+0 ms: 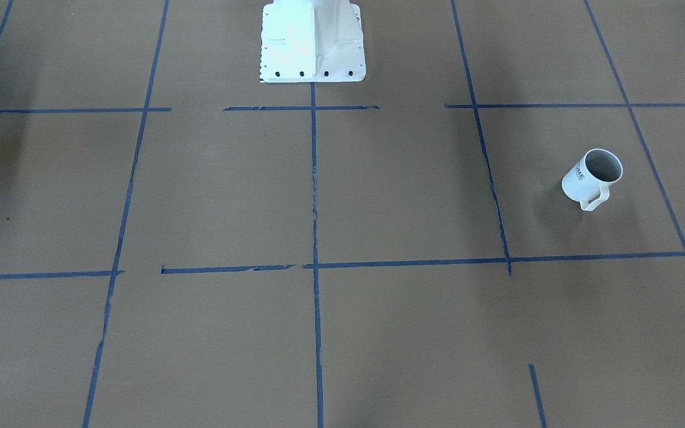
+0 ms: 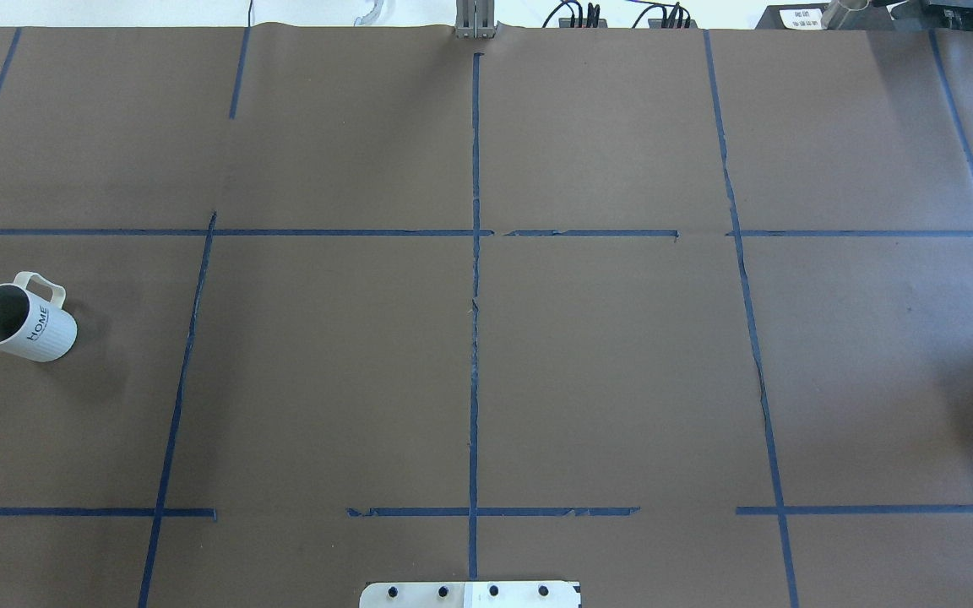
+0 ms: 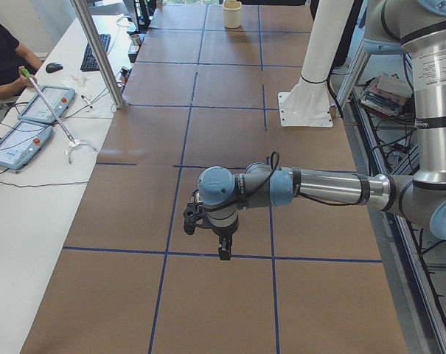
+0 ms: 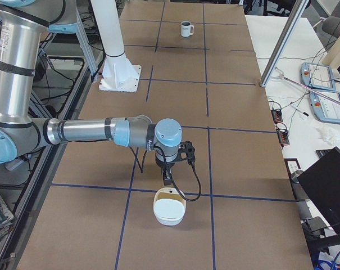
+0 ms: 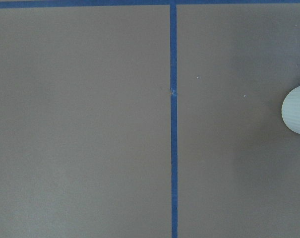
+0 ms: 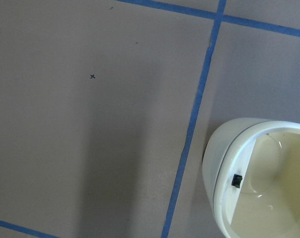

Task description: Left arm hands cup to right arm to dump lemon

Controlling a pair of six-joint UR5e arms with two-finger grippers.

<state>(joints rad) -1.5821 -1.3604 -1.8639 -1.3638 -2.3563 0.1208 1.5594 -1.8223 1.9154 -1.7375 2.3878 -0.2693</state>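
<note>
The white "HOME" cup (image 1: 587, 180) stands upright on the brown table at the robot's far left; it also shows in the overhead view (image 2: 26, 325) and far off in the exterior right view (image 4: 186, 28). Its ribbed side shows at the right edge of the left wrist view (image 5: 297, 110). Its grey inside looks empty, and no lemon is in view. The left gripper (image 3: 208, 234) hangs above the table, the cup hidden behind that arm. The right gripper (image 4: 171, 169) hangs just above a white bowl. I cannot tell whether either gripper is open or shut.
The white bowl (image 4: 170, 209) with a cream inside sits at the table's right end, also in the right wrist view (image 6: 259, 183). The white robot pedestal (image 1: 313, 41) stands at mid-table. An operator (image 3: 5, 63) sits at a side desk (image 3: 31, 192) with tablets.
</note>
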